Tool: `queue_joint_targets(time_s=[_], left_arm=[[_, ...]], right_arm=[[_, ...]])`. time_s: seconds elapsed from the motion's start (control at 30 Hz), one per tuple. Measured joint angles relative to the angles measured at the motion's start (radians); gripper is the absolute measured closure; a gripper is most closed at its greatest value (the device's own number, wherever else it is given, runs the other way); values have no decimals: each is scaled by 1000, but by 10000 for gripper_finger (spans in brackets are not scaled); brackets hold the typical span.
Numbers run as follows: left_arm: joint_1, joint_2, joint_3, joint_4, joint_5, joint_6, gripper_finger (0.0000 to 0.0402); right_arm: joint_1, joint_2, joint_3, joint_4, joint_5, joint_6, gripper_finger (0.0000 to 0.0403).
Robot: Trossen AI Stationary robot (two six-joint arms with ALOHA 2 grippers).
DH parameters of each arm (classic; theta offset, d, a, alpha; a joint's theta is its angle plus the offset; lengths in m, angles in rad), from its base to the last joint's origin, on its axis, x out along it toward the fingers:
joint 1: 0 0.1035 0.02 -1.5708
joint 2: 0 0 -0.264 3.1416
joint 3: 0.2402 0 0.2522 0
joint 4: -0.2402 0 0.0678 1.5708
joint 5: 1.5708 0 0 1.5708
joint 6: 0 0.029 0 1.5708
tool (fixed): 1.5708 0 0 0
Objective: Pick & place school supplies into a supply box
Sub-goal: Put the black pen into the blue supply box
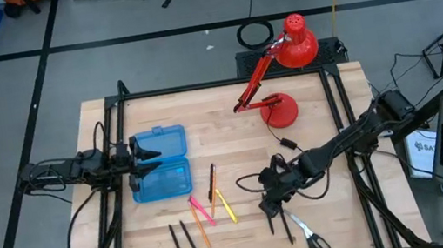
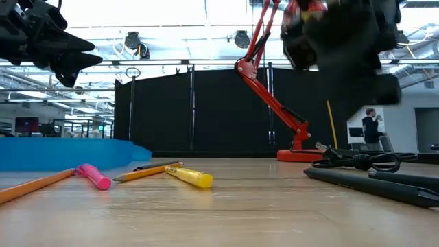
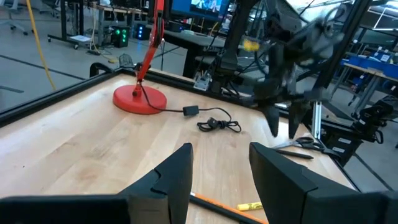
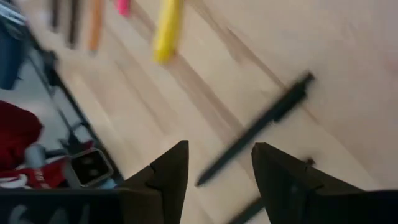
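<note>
Slim black pen (image 4: pixel 267 121) lies flat on the pale wood worktop (image 1: pixel 233 140) near its front edge, long axis running roughly front to back. Right pincer (image 1: pixel 269 198) hovers over it, spread, holding nothing. Left pincer (image 1: pixel 154 155), spread, hangs over the translucent blue supply box (image 1: pixel 161 175).

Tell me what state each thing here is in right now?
Supply box: lid open, lying flat.
Left gripper: open, empty, over the box.
Right gripper: open, empty, above a black pen.
Scissors: lying on the table.
Red lamp: standing upright.
</note>
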Motion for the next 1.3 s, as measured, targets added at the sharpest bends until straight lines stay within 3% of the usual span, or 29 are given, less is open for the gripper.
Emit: queue_joint_targets(time_s=[0.23,0.77,0.9,1.13,1.3], left_arm=[[0,0,0,-9,0,5,240],[0,0,0,-20,0,2,240],[0,0,0,-20,0,3,240],[0,0,-1,-29,0,1,240],[0,0,-1,-36,0,2,240]], right_arm=[[-4,99,0,21,-102,60,239],[-8,126,4,50,-44,73,244],[-6,163,54,24,-43,61,244],[-6,254,201,-189,-42,4,244],[-6,262,221,-221,6,4,244]])
